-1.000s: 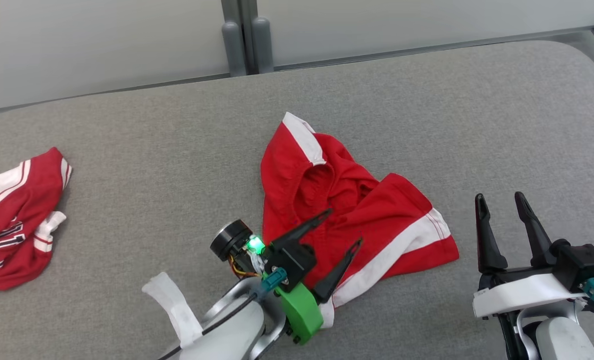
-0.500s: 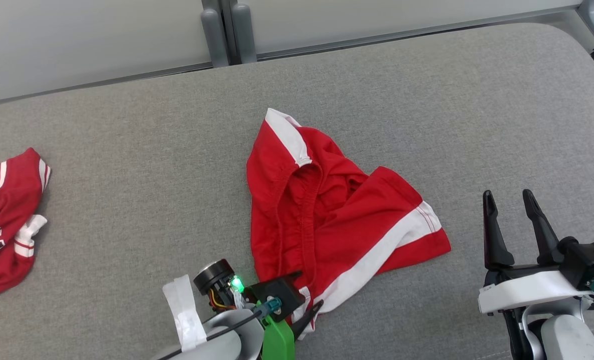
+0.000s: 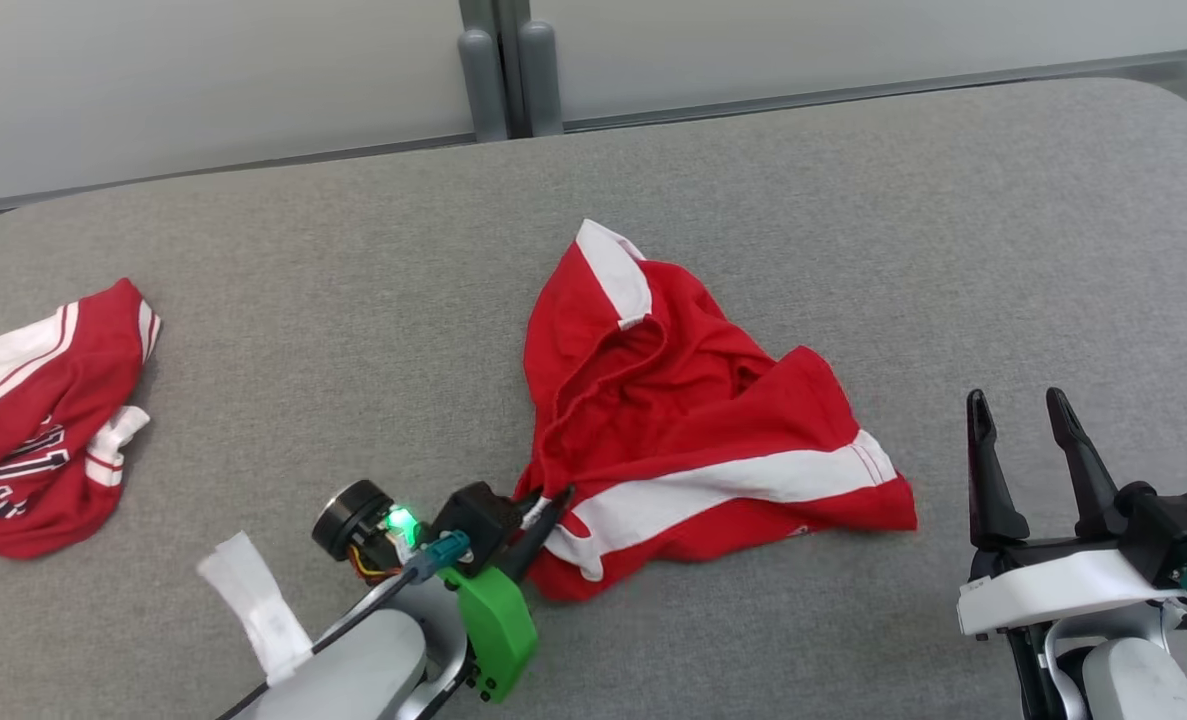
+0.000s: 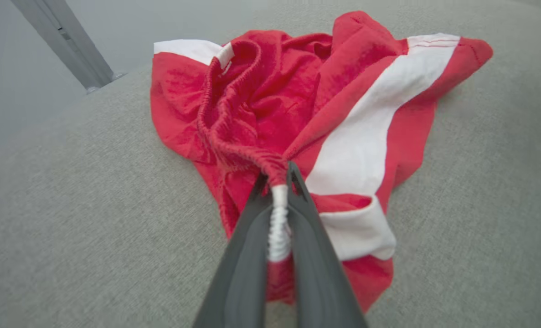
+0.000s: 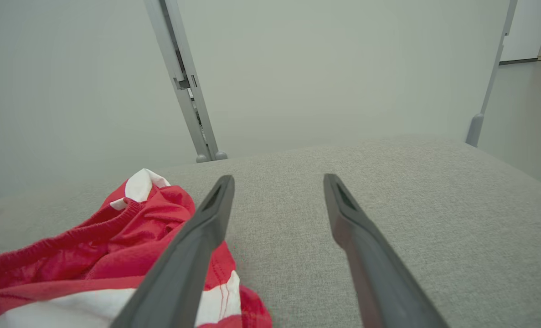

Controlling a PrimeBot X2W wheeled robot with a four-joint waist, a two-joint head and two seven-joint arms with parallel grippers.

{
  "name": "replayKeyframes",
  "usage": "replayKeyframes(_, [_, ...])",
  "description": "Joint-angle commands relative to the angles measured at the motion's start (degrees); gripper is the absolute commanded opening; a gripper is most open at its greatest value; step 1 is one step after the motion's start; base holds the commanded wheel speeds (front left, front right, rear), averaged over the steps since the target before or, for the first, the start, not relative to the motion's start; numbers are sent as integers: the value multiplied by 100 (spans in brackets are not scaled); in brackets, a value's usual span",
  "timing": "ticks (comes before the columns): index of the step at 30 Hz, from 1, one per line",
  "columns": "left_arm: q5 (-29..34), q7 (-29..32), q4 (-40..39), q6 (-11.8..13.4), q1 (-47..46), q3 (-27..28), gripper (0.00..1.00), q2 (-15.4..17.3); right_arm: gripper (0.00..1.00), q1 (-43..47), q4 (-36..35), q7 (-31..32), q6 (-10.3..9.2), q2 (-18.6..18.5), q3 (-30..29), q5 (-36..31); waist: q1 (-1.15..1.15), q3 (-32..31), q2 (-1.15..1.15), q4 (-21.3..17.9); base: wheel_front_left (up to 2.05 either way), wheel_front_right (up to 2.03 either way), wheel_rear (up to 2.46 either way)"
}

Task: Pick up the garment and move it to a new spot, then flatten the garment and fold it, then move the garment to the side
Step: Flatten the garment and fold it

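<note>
Here, left jaws pinch the gathered waistband [image 4: 245, 156] of the crumpled red garment [image 3: 693, 430].

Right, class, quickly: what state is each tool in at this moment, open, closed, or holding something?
Left tool: closed, holding the red shorts by the waistband.
Right tool: open, holding nothing.

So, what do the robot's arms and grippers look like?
Both have long dark tapering fingers, black mounts and teal connectors. The left gripper adds a green bracket, green light, black cable and white tape; the right gripper, a white band.
</note>
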Motion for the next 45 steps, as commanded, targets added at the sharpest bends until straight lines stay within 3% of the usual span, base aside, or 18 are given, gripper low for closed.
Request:
replayKeyframes(1, [-110,-59,-40,90,171,69,0,86,100,73,19,-17,1,-11,-7,4,0,-75,0,162,0,0,0])
replayKeyframes(6, [-393,-237,-252,295,614,332,0,228,100,90,99,-17,1,-24,15,-1,0,-136,0,340,0,0,0])
replayKeyframes(7, [-451,-267,-280,317,699,362,24,225,100,91,117,-17,1,-27,15,1,0,-145,0,361,0,0,0])
replayKeyframes(8, [-516,-304,-308,346,796,408,98,195,100,94,139,-17,1,-32,16,7,0,-160,0,384,0,0,0])
replayKeyframes(15, [-608,-464,-688,528,1123,921,100,28,100,128,188,-17,1,-43,31,32,0,-279,0,465,0,0,0])
replayKeyframes(22, [-236,-452,-1517,755,1606,2225,100,52,100,152,160,-17,1,-76,89,28,0,-438,0,503,0,0,0])
replayKeyframes(31, [347,-452,-2045,854,2351,3757,100,184,100,256,154,-17,1,-117,214,-46,0,-641,0,471,0,0,0])
replayKeyframes(35, [516,-453,-2203,841,2750,4269,100,191,100,358,129,-17,1,-129,275,-64,0,-728,0,432,0,0,0])
replayKeyframes(45, [727,-452,-2449,429,3145,4986,100,1,100,594,-60,-17,1,-130,286,-127,0,-775,0,440,0,0,0])
